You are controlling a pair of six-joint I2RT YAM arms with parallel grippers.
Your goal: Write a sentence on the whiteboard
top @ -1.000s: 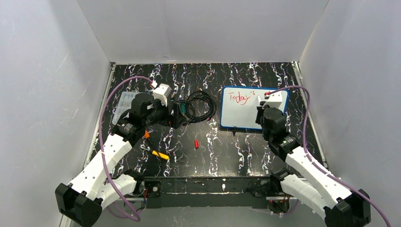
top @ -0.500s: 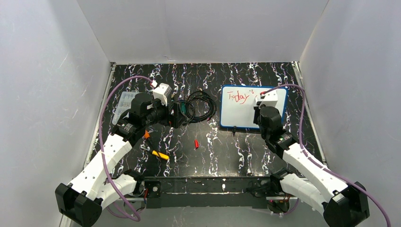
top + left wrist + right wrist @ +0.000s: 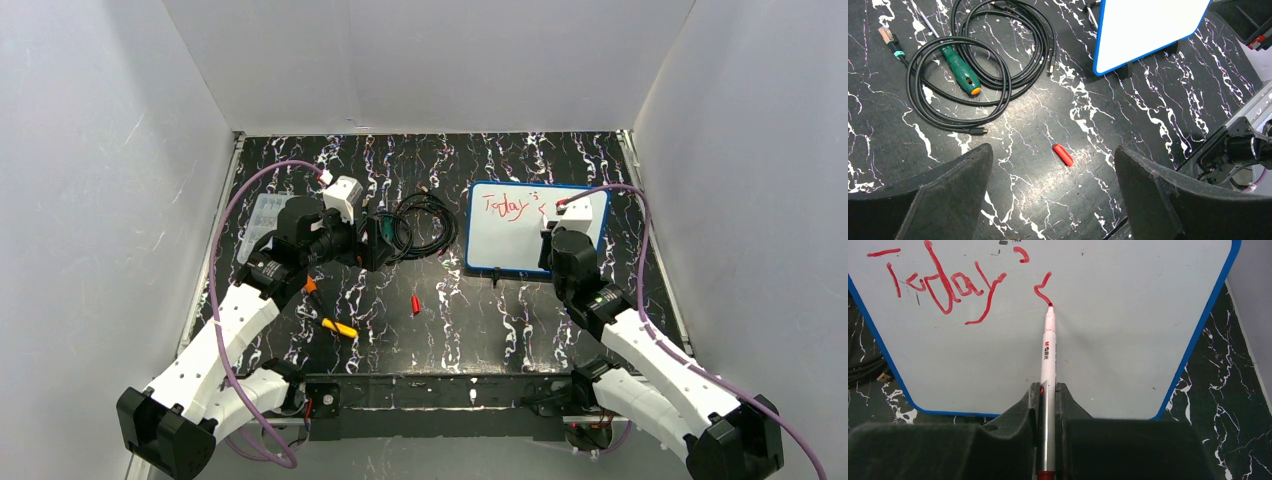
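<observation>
Your right gripper (image 3: 1048, 390) is clamped on a white marker (image 3: 1049, 355). Its red tip touches the whiteboard (image 3: 1128, 340) at the foot of a short stroke just right of the sentence (image 3: 943, 287), which reads "Today". Your left gripper (image 3: 1052, 151) hangs with jaws wide apart over the table (image 3: 480, 310), a black surface veined white. On it lie a red cap (image 3: 1063, 155), a cable coil (image 3: 1043, 40) and a green screwdriver (image 3: 962, 75). You'll find the board at the far right, on small black feet. Plain white walls (image 3: 430, 60) enclose three sides.
</observation>
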